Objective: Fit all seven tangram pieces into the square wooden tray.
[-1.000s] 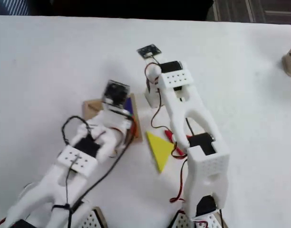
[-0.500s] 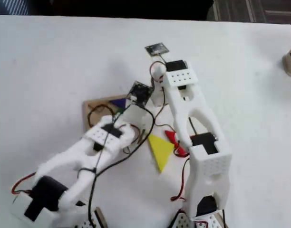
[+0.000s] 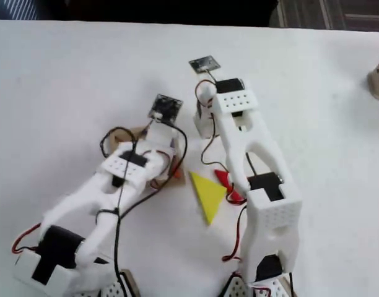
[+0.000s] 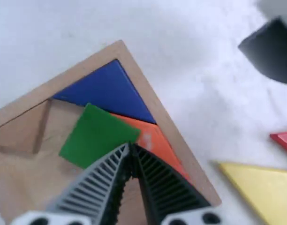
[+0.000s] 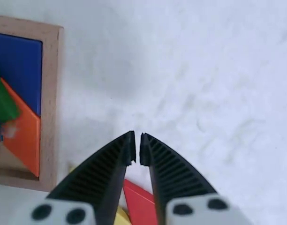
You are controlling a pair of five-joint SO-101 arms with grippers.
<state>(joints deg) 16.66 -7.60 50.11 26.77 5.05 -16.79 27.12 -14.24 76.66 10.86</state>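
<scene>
My left gripper (image 4: 130, 152) is pressed together over the tray (image 4: 150, 101), tips at the green piece (image 4: 94, 136) lying across blue (image 4: 103, 89) and orange (image 4: 157, 143). My right gripper (image 5: 136, 149) is slightly open, by the red piece (image 5: 139, 201)

The left arm (image 3: 124, 176) lies across the wooden tray (image 4: 151, 101), blocking it from above. The yellow piece (image 3: 208, 195) and red piece (image 3: 222, 177) crowd the gap beside the right arm (image 3: 239, 136). Open bench (image 3: 65, 80) stretches toward the far-left corner.
</scene>
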